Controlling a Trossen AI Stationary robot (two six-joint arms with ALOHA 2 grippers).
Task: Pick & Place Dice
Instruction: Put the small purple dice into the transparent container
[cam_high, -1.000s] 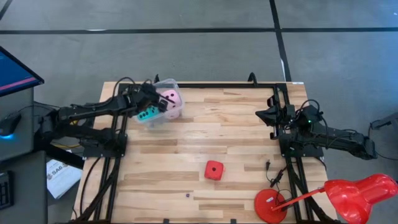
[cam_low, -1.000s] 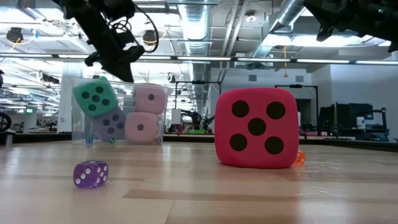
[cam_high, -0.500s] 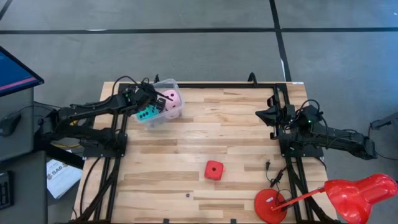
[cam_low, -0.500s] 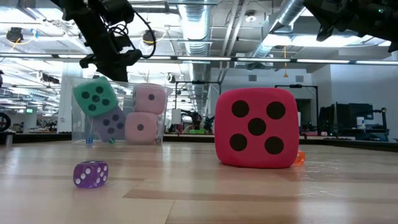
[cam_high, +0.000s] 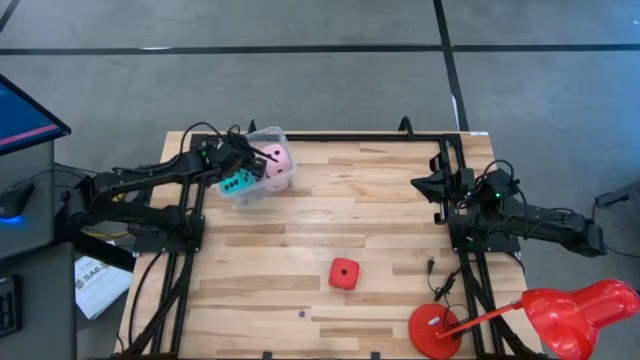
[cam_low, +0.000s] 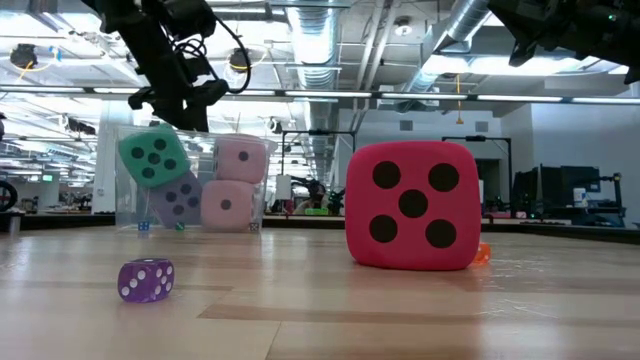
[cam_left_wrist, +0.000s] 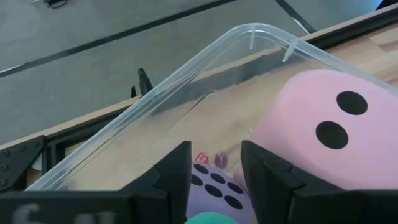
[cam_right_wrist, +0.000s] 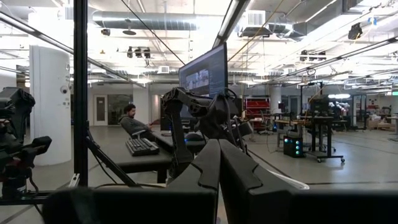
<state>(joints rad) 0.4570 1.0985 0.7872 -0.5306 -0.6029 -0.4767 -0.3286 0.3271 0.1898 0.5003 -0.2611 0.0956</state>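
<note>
From above, the left gripper (cam_high: 243, 163) hangs over the clear plastic tub (cam_high: 272, 136) at the table's far left corner, its arm stretched out low from the left edge with the wrist bent down over the tub. The cyan die (cam_high: 235, 184) sits against the tub's near-left wall, with a pale pink die (cam_high: 277, 157) beside it. The red die (cam_high: 344, 272) lies alone on the wooden table (cam_high: 380, 210), well apart from the tub. The right gripper (cam_high: 437, 188) waits folded back at the table's right edge.

At table height, the left gripper (cam_low: 178, 92) sits just above the tub's rim (cam_low: 190, 132), clear of the cyan die (cam_low: 153, 155), which leans tilted against the wall on top of the violet-blue die (cam_low: 180, 198). Two pink dice (cam_low: 240, 160) are stacked beside them. A small purple die (cam_low: 146, 280) lies on the table nearer the camera.

The left wrist view looks past its own fingers (cam_left_wrist: 171, 171), which stand parted with nothing between them, opening ahead of a grasp. Below them show the violet-blue die (cam_left_wrist: 214, 186), a sliver of the cyan one (cam_left_wrist: 210, 218) and a pink die (cam_left_wrist: 329, 134).

The right wrist view shows its fingers (cam_right_wrist: 211, 168) pressed together, empty, facing the room, where a seated person (cam_right_wrist: 132, 119) is at a desk.

To finish this step well, the left arm should probably open its gripper wider, go down to the leaning cyan die and close on it.
</note>
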